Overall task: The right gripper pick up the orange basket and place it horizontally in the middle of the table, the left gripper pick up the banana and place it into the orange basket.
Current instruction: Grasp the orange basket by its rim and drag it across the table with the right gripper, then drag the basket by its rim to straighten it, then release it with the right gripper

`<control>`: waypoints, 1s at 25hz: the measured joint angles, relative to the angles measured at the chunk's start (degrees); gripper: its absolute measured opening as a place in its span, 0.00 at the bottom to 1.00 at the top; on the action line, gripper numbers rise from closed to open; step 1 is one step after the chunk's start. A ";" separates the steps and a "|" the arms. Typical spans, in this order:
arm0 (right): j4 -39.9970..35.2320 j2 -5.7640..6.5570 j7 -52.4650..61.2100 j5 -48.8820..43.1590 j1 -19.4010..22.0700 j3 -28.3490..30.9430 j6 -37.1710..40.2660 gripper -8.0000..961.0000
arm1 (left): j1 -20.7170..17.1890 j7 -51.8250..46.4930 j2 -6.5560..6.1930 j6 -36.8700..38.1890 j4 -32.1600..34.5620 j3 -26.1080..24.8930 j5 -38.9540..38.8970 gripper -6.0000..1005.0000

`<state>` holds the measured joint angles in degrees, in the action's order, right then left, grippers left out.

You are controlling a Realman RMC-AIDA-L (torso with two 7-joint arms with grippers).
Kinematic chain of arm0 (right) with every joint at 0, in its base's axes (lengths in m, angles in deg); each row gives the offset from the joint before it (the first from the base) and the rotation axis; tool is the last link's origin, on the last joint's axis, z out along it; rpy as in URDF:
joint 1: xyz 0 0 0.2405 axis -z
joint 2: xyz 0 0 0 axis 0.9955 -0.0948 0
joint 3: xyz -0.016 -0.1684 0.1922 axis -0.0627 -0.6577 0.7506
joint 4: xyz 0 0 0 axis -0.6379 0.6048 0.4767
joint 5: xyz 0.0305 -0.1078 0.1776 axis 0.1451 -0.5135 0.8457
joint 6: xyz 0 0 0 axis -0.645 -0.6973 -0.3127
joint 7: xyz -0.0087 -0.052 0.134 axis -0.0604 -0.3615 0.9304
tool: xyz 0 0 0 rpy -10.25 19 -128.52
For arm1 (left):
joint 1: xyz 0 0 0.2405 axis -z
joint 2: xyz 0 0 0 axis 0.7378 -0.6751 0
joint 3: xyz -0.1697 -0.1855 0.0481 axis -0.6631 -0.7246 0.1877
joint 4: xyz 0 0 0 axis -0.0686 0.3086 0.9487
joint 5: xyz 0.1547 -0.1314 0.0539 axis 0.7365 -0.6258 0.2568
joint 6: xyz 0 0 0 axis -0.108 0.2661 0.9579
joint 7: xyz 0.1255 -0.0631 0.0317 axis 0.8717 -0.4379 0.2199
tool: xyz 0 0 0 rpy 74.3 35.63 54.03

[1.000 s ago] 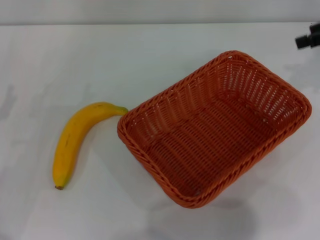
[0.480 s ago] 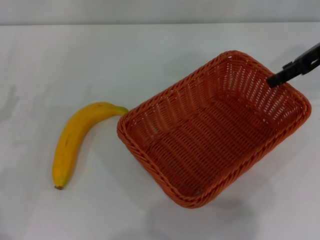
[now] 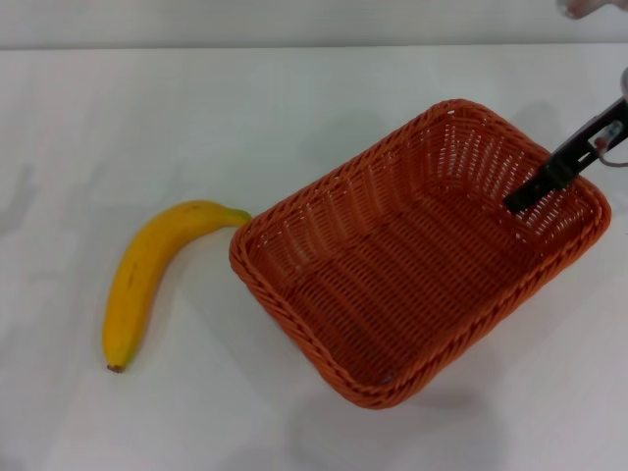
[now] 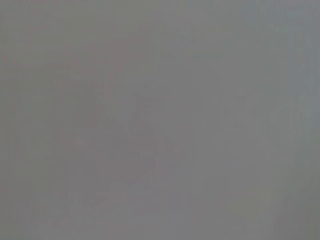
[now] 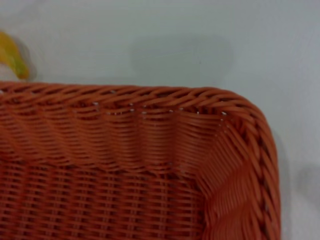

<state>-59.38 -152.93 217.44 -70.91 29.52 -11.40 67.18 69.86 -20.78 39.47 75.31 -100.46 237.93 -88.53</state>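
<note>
The orange basket (image 3: 417,255) sits on the white table (image 3: 294,108) right of centre, turned diagonally and with nothing in it. Its rim and one rounded corner (image 5: 220,107) fill the right wrist view. The yellow banana (image 3: 147,275) lies on the table to the basket's left, its greenish tip close to the rim. That tip (image 5: 12,59) also shows in the right wrist view. My right gripper (image 3: 520,199) reaches in from the right edge as a thin black bar, over the inside of the basket's far right end. The left gripper is out of view.
The left wrist view shows only a flat grey blur. Bare white tabletop (image 3: 196,412) lies in front of the banana and the basket, and more behind them up to the table's far edge (image 3: 294,46).
My right gripper has come in from the right edge, moving down and left until it hangs over the inside of the basket's far right end. Basket and banana have stayed put.
</note>
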 joint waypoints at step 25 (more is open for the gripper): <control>0.79 3.95 8.29 -3.01 -2.06 7.52 6.24 0.20 | -0.65 0.24 0.20 -0.08 0.03 0.00 -0.08 0.88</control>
<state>-58.59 -148.98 225.73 -73.92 27.46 -3.88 73.43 69.22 -20.54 39.66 75.23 -100.43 237.93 -88.61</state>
